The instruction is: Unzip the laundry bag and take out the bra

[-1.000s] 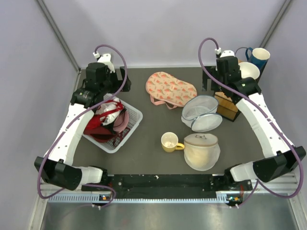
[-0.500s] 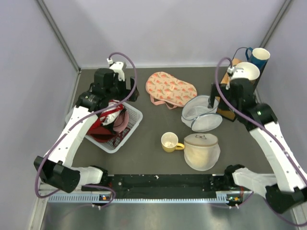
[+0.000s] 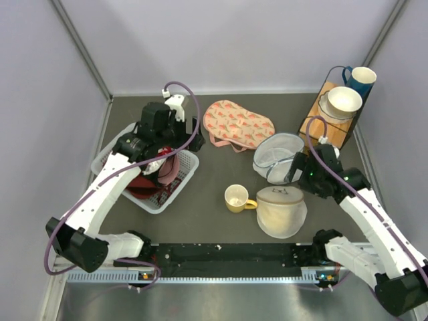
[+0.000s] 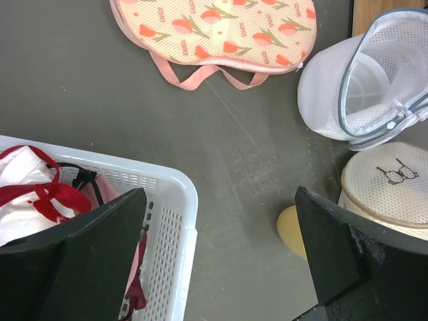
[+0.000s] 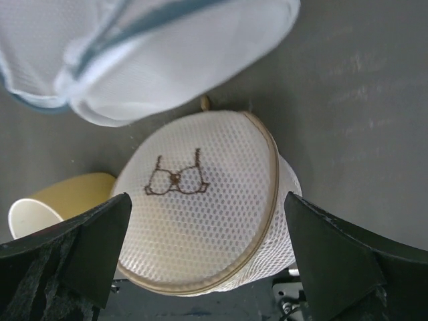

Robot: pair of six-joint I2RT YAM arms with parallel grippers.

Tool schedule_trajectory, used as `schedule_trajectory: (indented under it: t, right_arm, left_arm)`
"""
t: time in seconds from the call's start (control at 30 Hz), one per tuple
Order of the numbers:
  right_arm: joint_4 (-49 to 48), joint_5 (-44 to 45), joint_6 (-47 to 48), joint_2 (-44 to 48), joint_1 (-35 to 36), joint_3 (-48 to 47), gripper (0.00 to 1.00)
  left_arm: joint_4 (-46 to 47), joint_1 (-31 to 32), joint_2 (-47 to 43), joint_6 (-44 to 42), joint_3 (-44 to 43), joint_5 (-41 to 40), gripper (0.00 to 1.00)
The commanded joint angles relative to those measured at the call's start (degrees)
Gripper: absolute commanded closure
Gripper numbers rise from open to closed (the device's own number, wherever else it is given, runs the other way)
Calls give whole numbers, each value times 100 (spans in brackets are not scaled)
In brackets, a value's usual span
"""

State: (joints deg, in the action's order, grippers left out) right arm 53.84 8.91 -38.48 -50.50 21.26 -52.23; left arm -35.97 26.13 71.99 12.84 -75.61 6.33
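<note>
The right gripper [image 5: 206,221] has its fingers [image 5: 73,257] spread wide, and the laundry bag [image 5: 200,214] lies right in the gap between them, dome up, its small dark mark [image 5: 175,179] facing the wrist camera and the tan zipper band [image 5: 273,194] running round the rim. Just past the fingertips sits the bluish-grey mesh pouch [image 5: 134,53]; beside one finger stands the yellow mug [image 5: 60,200]. The left gripper [image 4: 221,200] is also spread wide, over the bare table [image 4: 80,87]. A corner of the white basket [image 4: 174,221] reaches under one of its fingers, red garments [image 4: 40,194] inside; the pink patterned pouch [image 4: 214,27] lies well beyond the tips
</note>
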Motion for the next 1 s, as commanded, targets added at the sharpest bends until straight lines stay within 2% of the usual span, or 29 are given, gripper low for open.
schedule_trajectory:
  t: [0.0,0.23,0.3,0.33,0.43,0.47,0.63,0.73,0.83,0.87,0.93,0.97]
  right_arm:
    - [135,-65,-1178,119,19,335,1]
    - [328,-205,-1899,391,19,836,1]
    - [337,-284,-2189,453,19,1038,4]
    - [337,-310,-2268,558,10,1091,9]
    - [320,-276,-2401,769,19,1110,64]
    - [328,-101,-2314,865,19,970,100]
    - [372,593,-1445,1095,19,-5,100]
    - [198,762,-367,1086,19,-752,100]
    - [-645,-395,810,858,19,-1271,100]
    - [-1117,-1269,1059,779,10,-1473,100]
    - [-1393,-2230,1638,350,19,-1832,100]
    - [-1533,-3323,1798,148,19,-1948,100]
  left_arm:
    - [318,59,-80,236,64,-61,1]
    - [309,94,-115,342,187,-176,1]
    - [309,103,-123,324,179,-254,1]
    - [292,103,-123,307,170,-281,1]
    - [195,103,-71,272,82,-404,1]
    - [195,103,-45,219,47,-430,1]
    - [195,103,105,201,-234,-378,1]
    - [292,103,166,289,-418,-176,1]
    - [126,77,324,579,-821,-290,1]
    - [-6,68,438,623,-945,-264,1]
    - [-16,33,492,615,-1174,199,1]
    - [123,-2,457,614,-1192,446,1]
